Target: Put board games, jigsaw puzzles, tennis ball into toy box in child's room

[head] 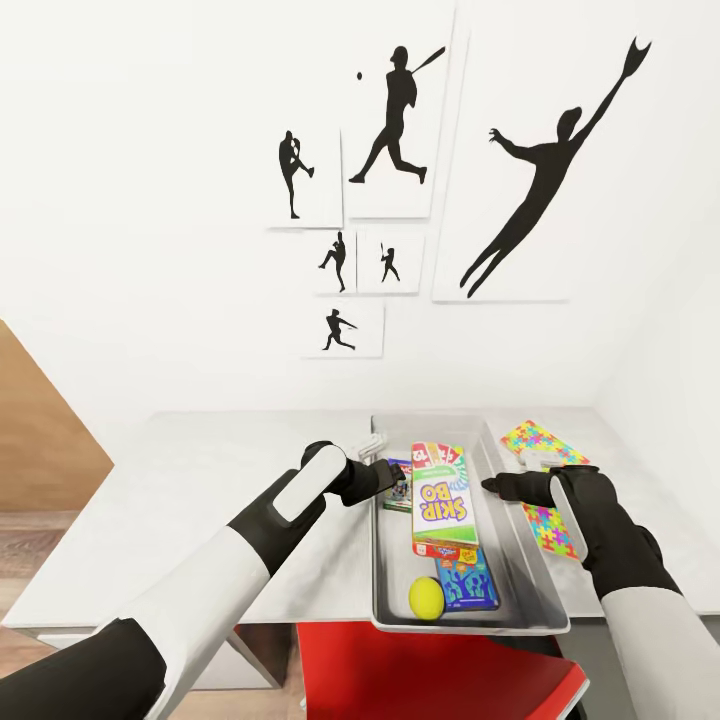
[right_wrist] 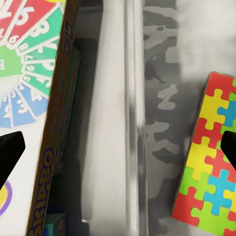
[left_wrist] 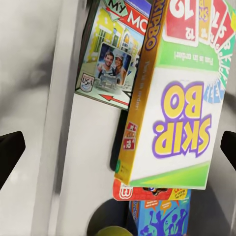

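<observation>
Grey toy box [head: 530,560] is sitting on the tabletop [head: 200,500] and is already holding most of the load. Skip-Bo game [head: 440,500] is lying on top, tilted, propped on the other boxes. Monopoly game [left_wrist: 115,54] is lying under it at the far end, and the blue game [head: 468,585] is poking out at the near end. Tennis ball [head: 426,597] is resting in the near corner of the box, just beside the blue game.

So all three games and the ball are in, by my read. Still out: the jigsaw puzzles [head: 540,480], lying on the tabletop just outside the box's right wall. They are lying apart, one farther back and one nearer.

Left hand [head: 385,478] is hovering at the box's left rim, fingers spread wide in its wrist view, gripping nothing, with the Skip-Bo game lying between the tips but clear of them.

Right hand [head: 500,487] is hanging over the right rim between box and puzzles, fingers wide apart too, empty and not touching anything I can see.

Puzzles are likely next.
</observation>
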Motion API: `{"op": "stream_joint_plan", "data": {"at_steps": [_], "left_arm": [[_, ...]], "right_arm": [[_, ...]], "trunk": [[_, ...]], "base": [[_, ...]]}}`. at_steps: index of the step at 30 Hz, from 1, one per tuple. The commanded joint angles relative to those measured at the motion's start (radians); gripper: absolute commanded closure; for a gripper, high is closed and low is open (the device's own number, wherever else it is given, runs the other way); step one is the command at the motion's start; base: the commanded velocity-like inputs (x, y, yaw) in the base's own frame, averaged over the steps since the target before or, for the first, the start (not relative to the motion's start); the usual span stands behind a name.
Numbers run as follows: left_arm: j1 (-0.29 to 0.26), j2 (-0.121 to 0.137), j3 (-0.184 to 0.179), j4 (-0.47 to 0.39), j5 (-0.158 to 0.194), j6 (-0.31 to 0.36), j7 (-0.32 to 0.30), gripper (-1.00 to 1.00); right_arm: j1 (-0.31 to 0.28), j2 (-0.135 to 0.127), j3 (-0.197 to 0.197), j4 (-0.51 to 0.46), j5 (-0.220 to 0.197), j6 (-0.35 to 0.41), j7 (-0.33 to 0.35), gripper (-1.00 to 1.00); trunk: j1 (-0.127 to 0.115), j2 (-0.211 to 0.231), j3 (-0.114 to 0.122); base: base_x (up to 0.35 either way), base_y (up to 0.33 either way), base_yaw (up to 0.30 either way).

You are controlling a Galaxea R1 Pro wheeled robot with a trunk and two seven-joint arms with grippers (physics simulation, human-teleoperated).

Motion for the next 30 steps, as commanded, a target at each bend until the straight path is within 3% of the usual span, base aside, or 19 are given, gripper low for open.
{"op": "stream_joint_plan", "data": {"at_steps": [1,30], "left_arm": [[-0.001,0.0,-0.001,-0.001,0.008,0.0,0.008,-1.0],[-0.001,0.002,-0.001,-0.004,0.0,0.001,0.008,-1.0]], "right_arm": [[-0.001,0.0,-0.001,-0.001,-0.001,0.005,0.001,-1.0],[-0.001,0.0,-0.008,0.0,-0.002,0.005,0.0,-1.0]], "trunk": [[0.001,-0.002,-0.002],[0.001,-0.002,-0.013]], "base": [[0.0,0.0,0.0],[0.0,0.0,0.0]]}}
